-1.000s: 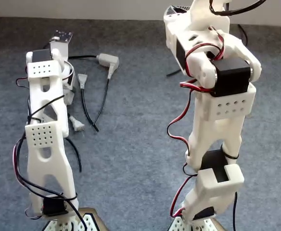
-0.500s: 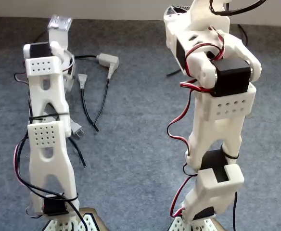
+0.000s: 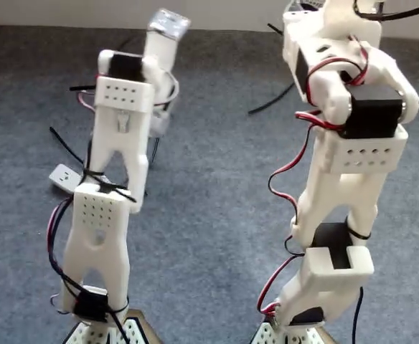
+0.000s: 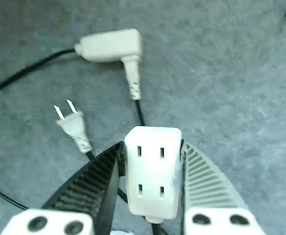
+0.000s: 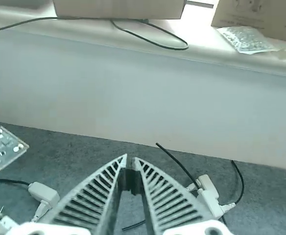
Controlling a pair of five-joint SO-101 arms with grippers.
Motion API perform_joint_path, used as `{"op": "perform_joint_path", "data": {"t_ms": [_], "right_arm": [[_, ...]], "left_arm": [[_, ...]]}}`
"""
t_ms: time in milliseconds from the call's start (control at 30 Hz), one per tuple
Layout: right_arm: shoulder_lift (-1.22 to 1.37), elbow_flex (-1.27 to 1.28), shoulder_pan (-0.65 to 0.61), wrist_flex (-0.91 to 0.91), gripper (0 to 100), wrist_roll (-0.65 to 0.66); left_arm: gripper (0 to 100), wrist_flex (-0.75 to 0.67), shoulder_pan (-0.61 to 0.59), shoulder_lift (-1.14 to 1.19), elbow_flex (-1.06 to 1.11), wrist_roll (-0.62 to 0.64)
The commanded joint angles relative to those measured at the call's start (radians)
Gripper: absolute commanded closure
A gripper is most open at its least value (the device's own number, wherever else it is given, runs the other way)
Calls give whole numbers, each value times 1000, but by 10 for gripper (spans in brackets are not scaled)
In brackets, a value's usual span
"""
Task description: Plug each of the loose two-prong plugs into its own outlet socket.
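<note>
The left gripper [image 4: 152, 147] is clamped across the narrow sides of the white outlet block [image 4: 153, 178], with the slotted face toward the camera and the black cord [image 4: 153, 229] leaving at the wrist end. The block is hard moulded plastic, light and stiff, so it should sit firm in the ribbed fingers. Its smooth sides could slip under a push, though, and it probably wants bracing against the carpet [image 4: 241, 73] when a plug goes in. Just beside the block lies the loose two-prong plug [image 4: 70, 123], prongs pointing away from the block; a second outlet block, with a plug [image 4: 112, 45] already in its side, lies a little farther off. The loose plug is small and light, but its springy lead will likely tug it askew — best taken by the flat flanks of the body, clear of the thin, bendable prongs. The right gripper [image 5: 129, 160], well apart from the block, has its fingers drawn nearly together — something dark sits in the slit, which I cannot identify.
</note>
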Motion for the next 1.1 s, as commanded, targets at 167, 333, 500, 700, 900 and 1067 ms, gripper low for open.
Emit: {"op": "perform_joint_path", "data": {"t_ms": [167, 333, 500, 700, 900, 1067], "right_arm": [[-18, -13, 16, -25, 985, 8], [-18, -13, 16, -25, 985, 8], [-18, -13, 16, -25, 985, 8], [-18, -13, -1, -25, 985, 9], [-18, -13, -1, -25, 985, 11], [-18, -13, -1, -25, 985, 11]], "left_arm": [[994, 8, 205, -163, 292, 276], [994, -137, 222, -59, 381, 322], [994, -310, 225, 81, 398, 321], [966, -377, 255, 125, 398, 316], [800, -381, 251, 122, 398, 255], [796, -377, 257, 120, 398, 245]]}}
